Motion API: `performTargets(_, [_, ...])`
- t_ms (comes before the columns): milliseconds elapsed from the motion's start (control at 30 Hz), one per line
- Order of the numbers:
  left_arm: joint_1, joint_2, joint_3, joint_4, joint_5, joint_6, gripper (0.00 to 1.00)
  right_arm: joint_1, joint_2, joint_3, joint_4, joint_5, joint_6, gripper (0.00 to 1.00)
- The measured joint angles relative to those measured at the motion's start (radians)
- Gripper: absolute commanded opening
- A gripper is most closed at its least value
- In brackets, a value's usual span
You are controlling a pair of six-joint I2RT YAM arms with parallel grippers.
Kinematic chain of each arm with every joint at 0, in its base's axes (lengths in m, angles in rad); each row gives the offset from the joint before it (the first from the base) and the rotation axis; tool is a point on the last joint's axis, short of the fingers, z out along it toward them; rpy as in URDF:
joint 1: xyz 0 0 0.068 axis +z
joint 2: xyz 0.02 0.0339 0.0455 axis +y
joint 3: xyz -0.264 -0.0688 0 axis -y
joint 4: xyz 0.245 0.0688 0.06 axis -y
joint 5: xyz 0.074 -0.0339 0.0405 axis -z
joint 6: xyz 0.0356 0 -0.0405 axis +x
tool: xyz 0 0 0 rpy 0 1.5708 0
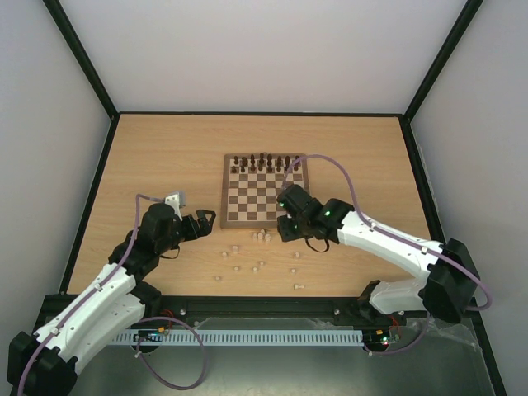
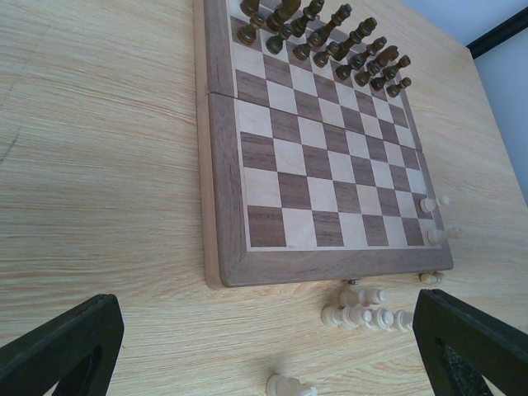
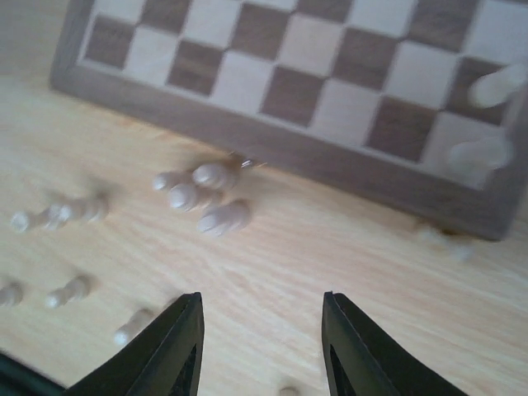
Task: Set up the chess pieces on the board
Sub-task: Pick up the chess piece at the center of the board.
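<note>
The board (image 1: 255,203) lies mid-table, with dark brown pieces on its two far rows. Two pale chess pieces (image 3: 480,153) stand on its near right corner squares. Most pale chess pieces (image 1: 261,237) lie loose on the table in front of the board. A cluster of them (image 2: 364,314) lies just below the board's near edge (image 2: 330,264). My left gripper (image 1: 207,221) is open and empty, left of the board's near corner. My right gripper (image 1: 286,233) is open and empty, over the table at the board's near edge (image 3: 330,161), right of the cluster (image 3: 202,195).
More pale pieces lie scattered toward the near table edge (image 1: 299,286). None lies between my left fingers (image 2: 289,385). Black frame rails and white walls bound the table.
</note>
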Motion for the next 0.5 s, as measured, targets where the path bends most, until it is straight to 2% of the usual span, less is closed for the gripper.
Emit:
performTargets(233, [0.0,0.002,0.002,0.0,-0.001,-0.001,0.99,0.119,0.068,-0.001,0.006,-0.03,0.022,0.38])
performTargets(500, [0.0,-0.014,0.002,-0.013,-0.005,-0.002,0.99,0.126,0.079,-0.045,-0.029,0.057,0.117,0.39])
